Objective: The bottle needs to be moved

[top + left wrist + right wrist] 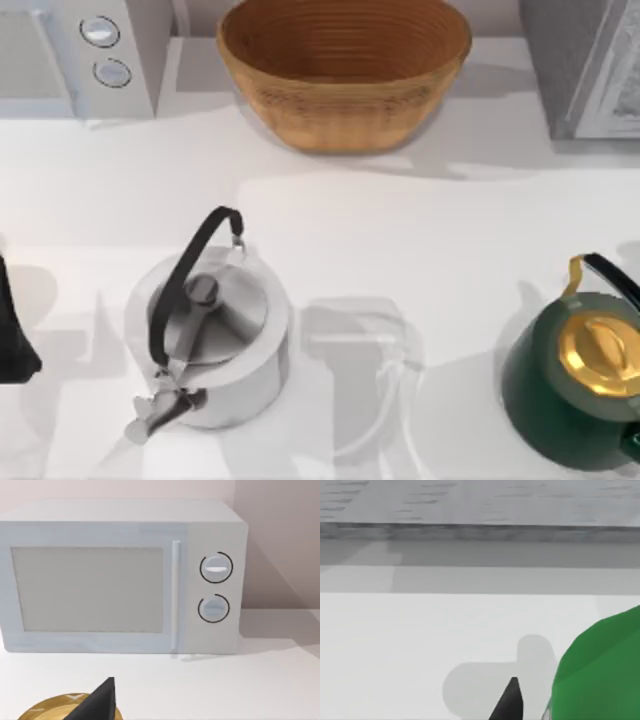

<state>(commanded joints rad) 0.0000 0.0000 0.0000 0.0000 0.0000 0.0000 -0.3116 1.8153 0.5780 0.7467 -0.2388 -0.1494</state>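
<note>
Top view: one brown woven wicker basket [345,75] at back centre, one white microwave [90,55] back left, one grey box [580,65] back right. Two kettles on white table [420,230]: one silver steel kettle with black handle [215,340] left of centre, one dark green kettle with gold lid [575,385] at right edge.

Left wrist view: left gripper [100,702] facing microwave front, two dials there. Opening: cannot tell. Probably idle.

Right wrist view: one small bright green plastic bottle [600,670] just beside right gripper [512,702]. Held or not: cannot tell. Likely step: grasping the bottle. Next: confirm firm hold, then lift clear of green kettle.
</note>
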